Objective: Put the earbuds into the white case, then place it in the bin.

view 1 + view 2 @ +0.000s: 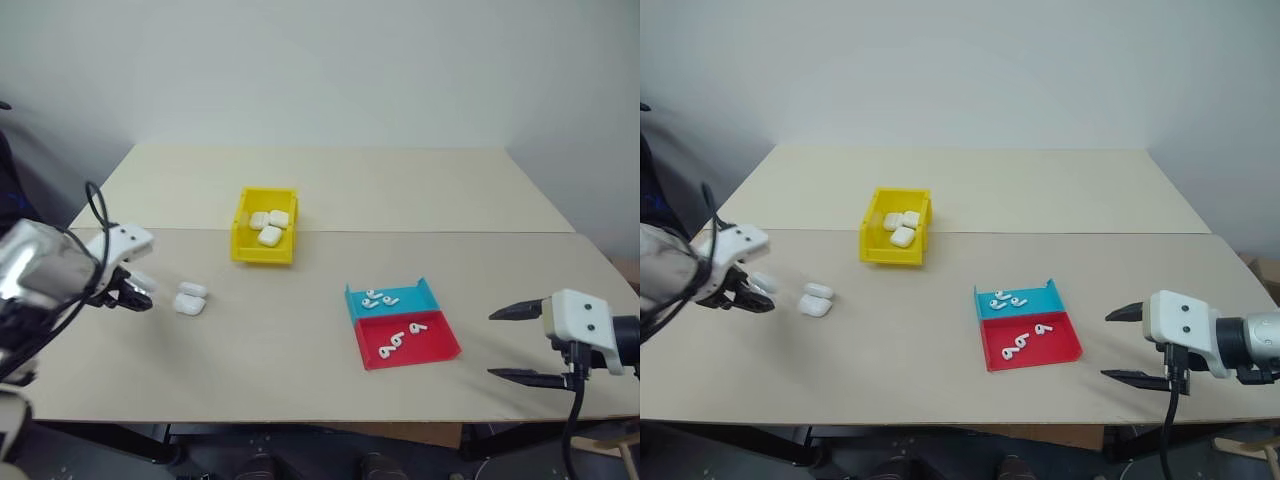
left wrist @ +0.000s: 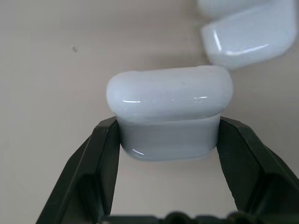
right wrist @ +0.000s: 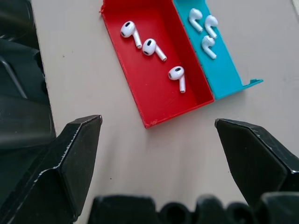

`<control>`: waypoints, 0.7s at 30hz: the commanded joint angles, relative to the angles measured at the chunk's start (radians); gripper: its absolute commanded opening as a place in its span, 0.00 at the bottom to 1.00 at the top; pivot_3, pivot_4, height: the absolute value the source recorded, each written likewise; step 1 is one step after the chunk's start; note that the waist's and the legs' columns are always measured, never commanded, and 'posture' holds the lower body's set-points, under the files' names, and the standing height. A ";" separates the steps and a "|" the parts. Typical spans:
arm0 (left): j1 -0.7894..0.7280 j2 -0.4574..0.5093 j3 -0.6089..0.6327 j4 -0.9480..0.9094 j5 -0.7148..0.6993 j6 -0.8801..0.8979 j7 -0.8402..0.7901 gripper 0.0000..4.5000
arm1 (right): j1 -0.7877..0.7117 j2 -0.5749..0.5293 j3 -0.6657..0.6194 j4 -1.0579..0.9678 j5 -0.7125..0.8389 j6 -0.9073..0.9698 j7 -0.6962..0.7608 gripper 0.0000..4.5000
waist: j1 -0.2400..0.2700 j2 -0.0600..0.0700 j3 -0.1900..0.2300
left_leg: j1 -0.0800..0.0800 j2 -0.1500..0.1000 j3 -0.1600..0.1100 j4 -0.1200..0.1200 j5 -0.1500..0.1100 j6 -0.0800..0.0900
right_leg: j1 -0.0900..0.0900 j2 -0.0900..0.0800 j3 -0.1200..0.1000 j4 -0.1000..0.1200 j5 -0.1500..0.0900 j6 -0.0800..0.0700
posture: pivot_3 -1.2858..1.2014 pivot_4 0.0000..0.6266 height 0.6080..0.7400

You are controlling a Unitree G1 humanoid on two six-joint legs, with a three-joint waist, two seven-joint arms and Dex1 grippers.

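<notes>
Now clamped across its short sides in left gripper (image 2: 168, 140): white case (image 2: 170, 112), long axis crosswise. Earbuds (image 3: 154, 49) in tray (image 3: 140, 88) at nine o'clock from wide-open right gripper (image 3: 159, 140); bin (image 1: 265, 240) beyond.

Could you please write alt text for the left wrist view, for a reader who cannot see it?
The left gripper is shut on a glossy white case, its two black jaws pressing the case's lower half from either side above a beige table. Part of another white case lies on the table just beyond it.
</notes>
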 commanded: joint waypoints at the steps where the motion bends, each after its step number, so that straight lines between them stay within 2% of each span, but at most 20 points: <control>1: 0.093 -0.018 0.240 -0.263 -0.152 -0.026 -0.019 0.62 | -0.047 -0.042 -0.020 -0.001 0.014 0.025 0.009 1.00 | 0.001 0.000 0.000 | 0.000 0.000 0.000 0.000 0.000 0.000 | 0.000 0.000 0.000 0.000 0.000 0.000 | 0.52 0.24 1.00; 3: 0.167 -0.110 0.376 -0.380 -0.222 -0.096 0.021 0.62 | -0.081 -0.059 -0.007 -0.009 0.026 0.029 0.025 1.00 | 0.002 0.001 0.000 | 0.001 0.000 0.000 0.000 0.000 0.000 | 0.001 0.000 0.000 0.000 0.000 0.001 | 0.52 0.24 1.00; 5: 0.206 -0.217 0.458 -0.455 -0.275 -0.124 0.086 0.62 | -0.114 -0.078 0.010 -0.017 0.049 0.044 0.054 1.00 | 0.004 0.001 -0.001 | 0.002 0.000 -0.001 0.001 0.000 0.000 | 0.002 0.000 -0.001 0.001 -0.001 0.001 | 0.52 0.24 1.00; 7: 0.239 -0.411 0.525 -0.486 -0.324 -0.217 0.203 0.62 | -0.163 -0.109 0.063 -0.024 0.037 0.045 0.070 1.00 | 0.004 0.003 -0.002 | 0.003 0.000 -0.001 0.002 0.000 0.000 | 0.003 0.001 -0.001 0.001 0.000 0.001 | 0.52 0.24 1.00; 8: 0.255 -0.476 0.545 -0.492 -0.338 -0.265 0.243 0.62 | -0.182 -0.120 0.083 -0.025 0.037 0.054 0.074 1.00 | 0.004 0.004 -0.002 | 0.004 0.000 -0.001 0.003 0.000 0.000 | 0.004 0.000 0.000 0.001 0.000 0.001 | 0.52 0.24 1.00; 9: 0.275 -0.527 0.551 -0.499 -0.343 -0.312 0.272 0.62 | -0.206 -0.129 0.106 -0.025 0.038 0.056 0.079 1.00 | 0.004 0.003 -0.002 | 0.005 0.000 0.000 0.004 0.000 0.000 | 0.007 0.000 0.000 0.001 0.001 0.001 | 0.52 0.24 1.00; 10: 0.292 -0.532 0.524 -0.506 -0.345 -0.320 0.273 0.62 | -0.238 -0.141 0.136 -0.023 0.030 0.049 0.088 1.00 | 0.002 0.002 -0.002 | 0.006 0.000 -0.001 0.004 0.000 0.000 | 0.008 0.000 0.000 0.000 0.001 0.001 | 0.52 0.24 1.00; 15: 0.419 -0.755 0.462 -0.450 -0.409 -0.705 0.241 0.62 | -0.478 -0.176 0.362 -0.059 -0.060 0.047 0.141 1.00 | -0.005 0.005 -0.003 | 0.008 0.000 0.001 0.002 -0.001 0.001 | 0.009 0.000 0.002 -0.001 0.004 -0.004 | 0.52 0.24 1.00; 21: 0.471 -0.821 0.401 -0.357 -0.474 -0.919 0.146 0.62 | -0.712 -0.108 0.617 -0.122 -0.172 0.115 0.237 1.00 | 0.000 0.005 -0.003 | 0.007 0.000 0.001 0.002 -0.001 0.001 | 0.008 0.000 0.001 -0.001 0.004 -0.005 | 0.52 0.24 1.00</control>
